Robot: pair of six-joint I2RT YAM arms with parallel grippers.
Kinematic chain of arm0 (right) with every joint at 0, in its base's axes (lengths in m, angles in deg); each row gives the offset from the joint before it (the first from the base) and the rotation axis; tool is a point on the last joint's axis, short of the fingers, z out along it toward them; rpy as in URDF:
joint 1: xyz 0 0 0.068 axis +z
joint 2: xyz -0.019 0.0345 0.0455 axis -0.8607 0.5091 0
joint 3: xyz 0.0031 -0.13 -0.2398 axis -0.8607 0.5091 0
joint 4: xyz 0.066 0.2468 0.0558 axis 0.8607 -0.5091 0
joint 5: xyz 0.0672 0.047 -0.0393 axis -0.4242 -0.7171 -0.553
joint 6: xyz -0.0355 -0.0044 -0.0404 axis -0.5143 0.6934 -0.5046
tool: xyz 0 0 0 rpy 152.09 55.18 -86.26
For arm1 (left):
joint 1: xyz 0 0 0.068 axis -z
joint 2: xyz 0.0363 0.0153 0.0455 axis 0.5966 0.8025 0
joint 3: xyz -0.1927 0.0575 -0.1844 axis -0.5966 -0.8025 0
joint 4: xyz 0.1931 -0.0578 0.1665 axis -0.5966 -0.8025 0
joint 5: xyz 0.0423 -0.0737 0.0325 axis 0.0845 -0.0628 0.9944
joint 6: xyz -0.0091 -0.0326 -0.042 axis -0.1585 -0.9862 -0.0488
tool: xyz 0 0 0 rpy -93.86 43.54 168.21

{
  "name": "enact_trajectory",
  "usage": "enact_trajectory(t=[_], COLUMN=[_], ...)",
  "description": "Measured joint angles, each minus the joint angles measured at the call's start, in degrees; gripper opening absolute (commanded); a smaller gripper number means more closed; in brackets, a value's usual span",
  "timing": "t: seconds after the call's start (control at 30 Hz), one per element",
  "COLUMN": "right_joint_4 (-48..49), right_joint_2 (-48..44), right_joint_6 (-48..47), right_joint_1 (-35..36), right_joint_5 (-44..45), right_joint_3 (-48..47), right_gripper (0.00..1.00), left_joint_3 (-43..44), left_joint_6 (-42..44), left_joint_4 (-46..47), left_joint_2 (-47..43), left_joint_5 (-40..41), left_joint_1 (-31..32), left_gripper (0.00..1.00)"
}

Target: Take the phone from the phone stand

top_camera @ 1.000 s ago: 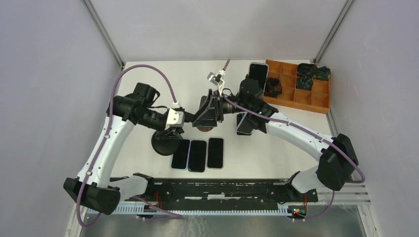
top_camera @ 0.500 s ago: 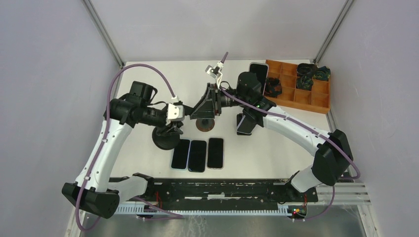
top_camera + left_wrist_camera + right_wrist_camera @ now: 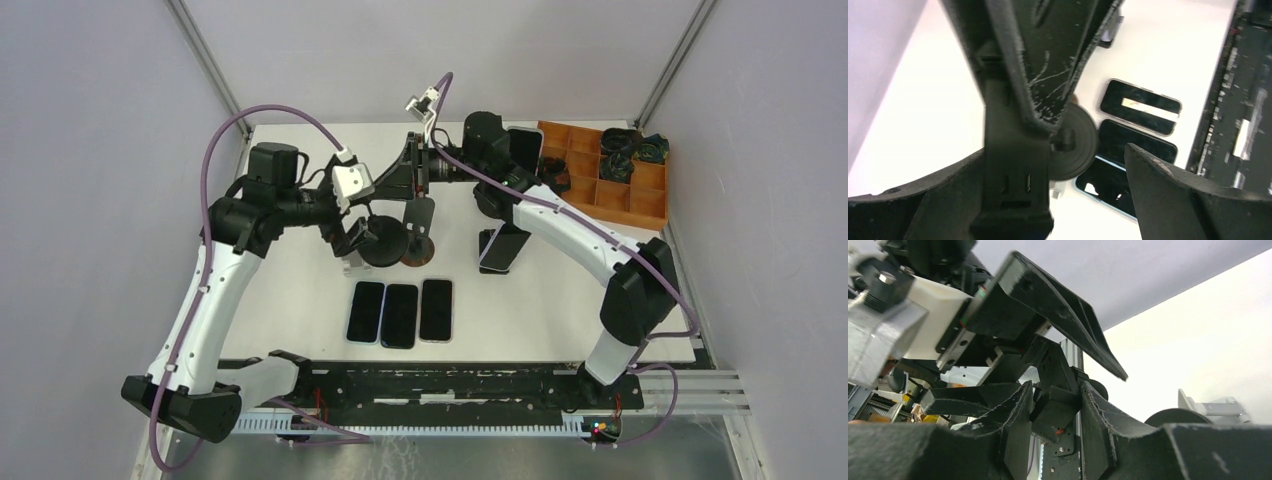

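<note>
A black phone stand hangs mid-table, and my right gripper is shut on its upper block. No phone shows in this stand. My left gripper is open wide, its fingers on either side of the stand's slotted upright without gripping it. A black round base sits right by the left fingers. Three phones lie flat side by side nearer the front. A dark phone leans propped under the right arm. Another phone stands upright beside the tray, with its support hidden.
A brown disc rests on the table beside the held stand. A small white bracket lies beside the left gripper. A wooden divided tray holding dark small parts sits at the back right. Cables loop above both arms.
My left gripper has opened wide and moved back, the black round base moving with it. My right gripper has drawn up and back, now shut on the stand.
</note>
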Motion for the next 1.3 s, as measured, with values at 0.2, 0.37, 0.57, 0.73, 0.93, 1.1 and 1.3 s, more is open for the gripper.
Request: enact_trajectory(t=[0.2, 0.37, 0.57, 0.73, 0.93, 1.1, 1.3], right_joint_4=[-1.9, -2.1, 2.0, 6.0, 11.1, 13.9, 15.6], right_joint_2=[4.4, 10.1, 16.6, 21.9, 25.4, 27.9, 32.6], right_joint_6=[0.5, 1.5, 6.9, 12.4, 16.4, 17.7, 16.7], right_joint_1=[-2.2, -3.8, -5.0, -5.2, -5.2, -5.2, -5.6], right_joint_5=[0.2, 0.6, 1.0, 1.2, 2.2, 2.8, 4.8], right_joint_3=[-5.3, -12.0, -17.5, -22.2, -24.0, -24.3, -24.6], right_gripper=[0.00, 0.00, 0.00, 0.00, 0.00, 0.00, 0.00], left_joint_3=[2.9, 6.7, 10.5, 10.3, 9.4, 8.5, 6.9], left_joint_6=[-5.0, -9.7, -12.3, -12.6, -12.7, -12.7, -12.8], left_joint_4=[3.0, 4.1, 4.4, 4.4, 4.5, 4.6, 5.5], left_joint_2=[0.1, 1.6, 3.0, 2.8, 2.4, 2.2, 1.6], left_joint_5=[8.8, 11.9, 12.5, 12.3, 11.0, 10.7, 9.6], left_joint_1=[-1.3, -5.8, -10.3, -10.7, -10.8, -10.8, -10.8], left_gripper=[1.00, 1.00, 1.00, 1.00, 1.00, 1.00, 1.00])
